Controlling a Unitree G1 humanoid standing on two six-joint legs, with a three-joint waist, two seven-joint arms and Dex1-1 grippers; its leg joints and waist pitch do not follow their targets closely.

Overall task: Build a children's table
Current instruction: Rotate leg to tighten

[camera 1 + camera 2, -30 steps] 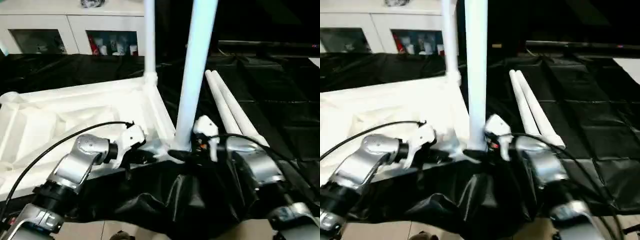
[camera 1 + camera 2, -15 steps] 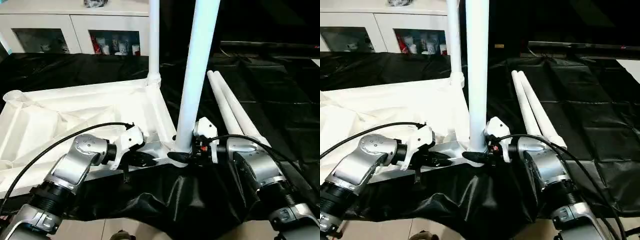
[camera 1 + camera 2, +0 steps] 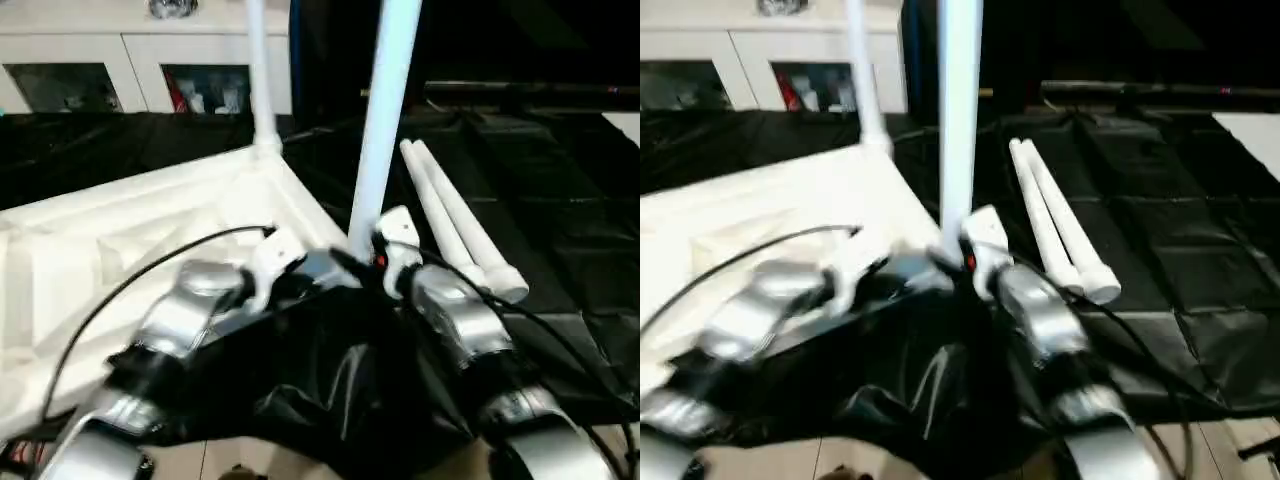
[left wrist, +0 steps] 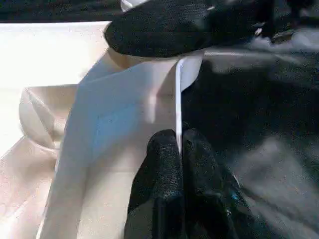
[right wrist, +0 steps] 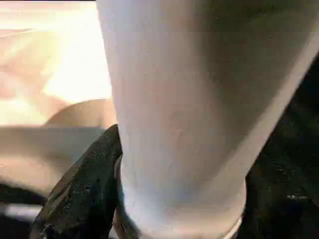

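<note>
The white tabletop (image 3: 120, 240) lies underside up on the left. A far leg (image 3: 258, 80) stands upright in its back corner socket. A near leg (image 3: 385, 130) stands upright at the front corner. My right gripper (image 5: 179, 199) is shut on the base of this leg (image 5: 174, 99), with a black finger (image 5: 79, 189) pressed against its side. My left gripper (image 4: 178, 142) is shut on the thin rim (image 4: 178, 99) of the tabletop beside that corner. In the head views both grippers meet at the front corner, left (image 3: 305, 278) and right (image 3: 358, 268).
Two loose white legs (image 3: 450, 220) lie side by side on the black cloth (image 3: 560, 200) to the right. A white cabinet with glass doors (image 3: 130, 70) stands behind the tabletop. The cloth bunches up under my forearms at the near edge.
The head views have shifted and tilted. My right gripper's jaws have narrowed around the near leg's base. The left gripper keeps its hold on the rim.
</note>
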